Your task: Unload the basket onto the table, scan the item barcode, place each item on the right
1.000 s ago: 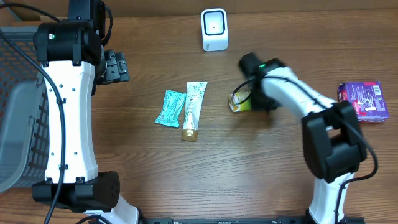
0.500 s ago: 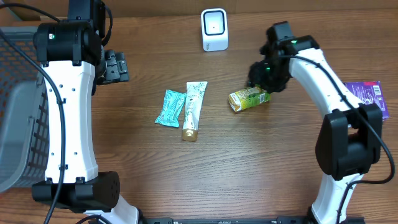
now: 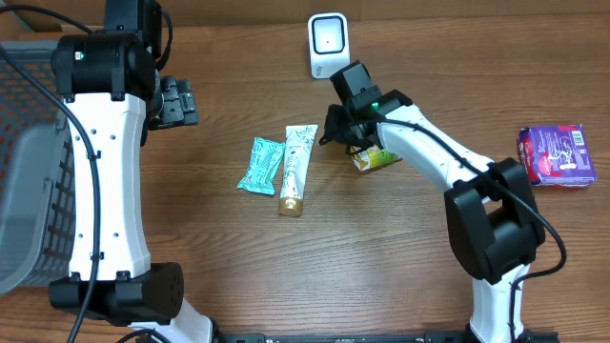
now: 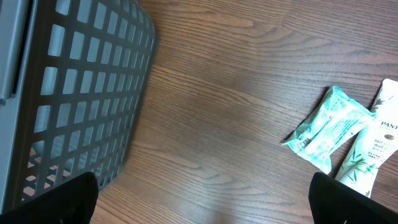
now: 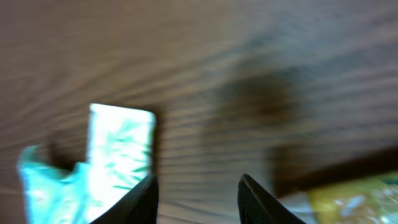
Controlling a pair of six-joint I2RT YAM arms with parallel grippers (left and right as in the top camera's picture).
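left arm [image 3: 105, 181] wore white shells, black joints, a green light, black cables | right arm [image 3: 434, 152] looked alike | left gripper [image 3: 188, 103] and right gripper [image 3: 332, 136] were black

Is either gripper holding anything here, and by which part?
Nothing is held: the right gripper is open beside the yellow-green carton, the left gripper open over the table.

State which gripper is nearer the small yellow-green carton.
Right. The right gripper hangs at the left end of the yellow-green carton; the left gripper sits far to its left, near the grey mesh basket.
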